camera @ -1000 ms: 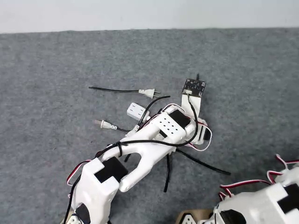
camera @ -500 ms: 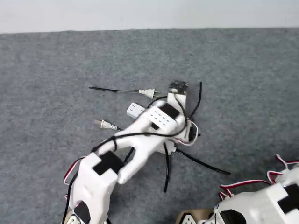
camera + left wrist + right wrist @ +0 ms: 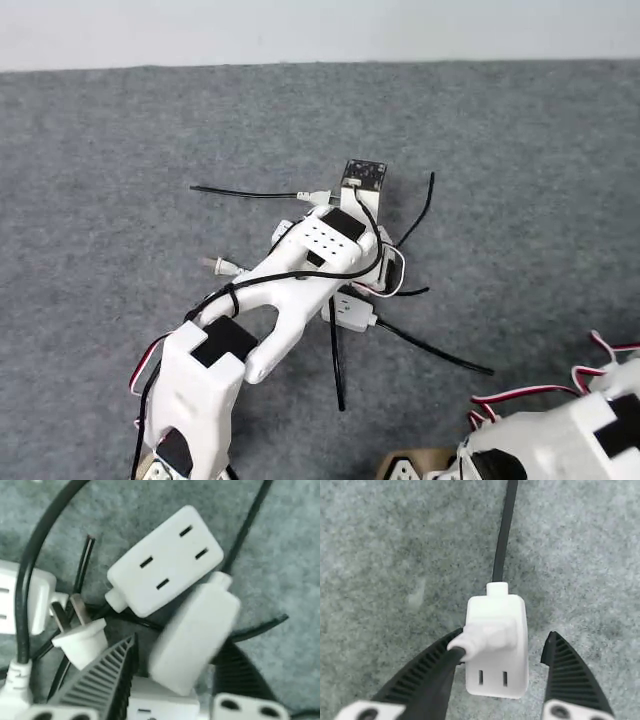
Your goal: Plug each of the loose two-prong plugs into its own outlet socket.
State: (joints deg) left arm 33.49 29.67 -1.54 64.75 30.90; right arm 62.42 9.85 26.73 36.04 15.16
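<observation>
1. Left gripper (image 3: pixel 180 642) of mine is closing on a white corded block (image 3: pixel 196 632) between its ribbed fingers (image 3: pixel 107 675).
2. Touching that block lies a double outlet socket (image 3: pixel 165 562), face up, with four open slots.
3. Just beside both lies a loose two-prong plug (image 3: pixel 80 639), its prongs bare.
4. From above, my left arm (image 3: pixel 300 275) stretches from 7 o'clock to the middle of the grey table (image 3: pixel 520 180).
5. At 9 o'clock of its wrist sits a long-cord plug (image 3: pixel 318 198), its cord trailing toward 9. I cannot tell whether it is the plug in point 3.
6. Farther out, toward 8 o'clock, lies a short-cord plug (image 3: pixel 214 265), unplugged.
7. At 6 o'clock of the wrist lies a small outlet block (image 3: pixel 350 312), its cord running toward 4.
8. My right gripper (image 3: pixel 506 634) is spread, straddling a white outlet socket (image 3: pixel 496 610) that lies flat on the table. A white-sleeved cord (image 3: pixel 480 637) crosses its face, and I cannot tell whether that is plugged in.
</observation>
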